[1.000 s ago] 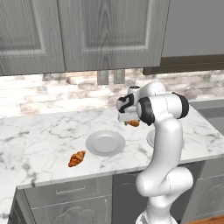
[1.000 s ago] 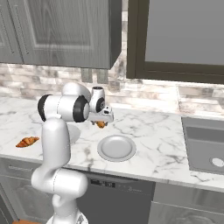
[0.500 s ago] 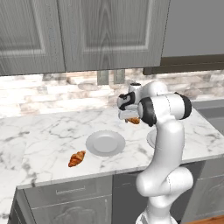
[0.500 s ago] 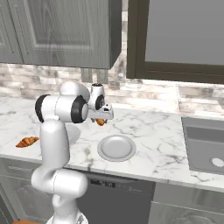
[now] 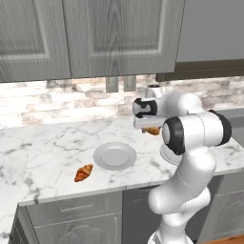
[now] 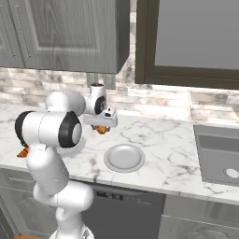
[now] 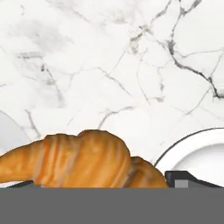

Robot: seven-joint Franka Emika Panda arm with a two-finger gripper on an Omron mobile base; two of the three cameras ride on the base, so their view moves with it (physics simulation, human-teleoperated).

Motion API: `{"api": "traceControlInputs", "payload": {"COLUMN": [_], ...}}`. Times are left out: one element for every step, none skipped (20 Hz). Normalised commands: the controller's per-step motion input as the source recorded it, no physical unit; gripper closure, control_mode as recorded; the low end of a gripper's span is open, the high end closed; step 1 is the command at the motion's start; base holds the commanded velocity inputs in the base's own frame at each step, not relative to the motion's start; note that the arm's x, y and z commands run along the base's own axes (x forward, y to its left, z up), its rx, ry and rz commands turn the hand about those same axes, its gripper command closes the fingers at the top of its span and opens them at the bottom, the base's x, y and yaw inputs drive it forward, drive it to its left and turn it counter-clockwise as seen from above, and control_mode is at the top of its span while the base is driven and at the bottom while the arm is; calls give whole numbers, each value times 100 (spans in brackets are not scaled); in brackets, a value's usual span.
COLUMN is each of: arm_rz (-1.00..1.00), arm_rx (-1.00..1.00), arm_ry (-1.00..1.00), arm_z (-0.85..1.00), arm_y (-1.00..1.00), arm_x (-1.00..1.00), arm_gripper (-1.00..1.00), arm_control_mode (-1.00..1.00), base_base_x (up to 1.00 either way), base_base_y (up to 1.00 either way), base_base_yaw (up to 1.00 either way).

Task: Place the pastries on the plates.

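A croissant (image 7: 78,159) hangs clamped in the claw (image 5: 151,129) — well above the counter (image 5: 47,147). A plate (image 5: 115,156) lies below to its left — the second croissant (image 5: 84,172) beyond it.

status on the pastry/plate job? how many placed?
None placed yet. In hand: the gripper carries one croissant above the marble counter, between the two plates. The nearer plate is bare; the second plate sits mostly hidden behind the arm, and no pastry shows on its visible part. Left: set this croissant on a plate, then fetch the other croissant lying on the counter near the front edge.
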Motion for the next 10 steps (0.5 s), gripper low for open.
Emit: {"api": "traceControlInputs", "payload": {"arm_rz": [-9,-9,-9,-10,-11,-10,-11,-12,-13,-13], "arm_rx": [0,-1,0,0,0,0,0,0,0,0], "arm_ry": [0,0,0,0,0,0,0,2,2,5], "arm_z": [24,20,33,34,50,56,64,66,69,74], "arm_y": [0,0,0,0,0,-1,-4,-4,-8,-9], "arm_x": [-100,-100,-100,-100,-100,-100,-96,-97,-90,-81], "arm_gripper": [100,100,100,100,100,100,100,100,100,100], "arm_control_mode": [-100,-100,-100,-100,-100,-100,-100,-100,-100,-100], "base_base_x": [0,0,0,0,0,0,0,0,0,0], "base_base_y": [0,0,0,0,0,0,0,0,0,0], "base_base_yaw": [0,0,0,0,0,0,0,0,0,0]}}
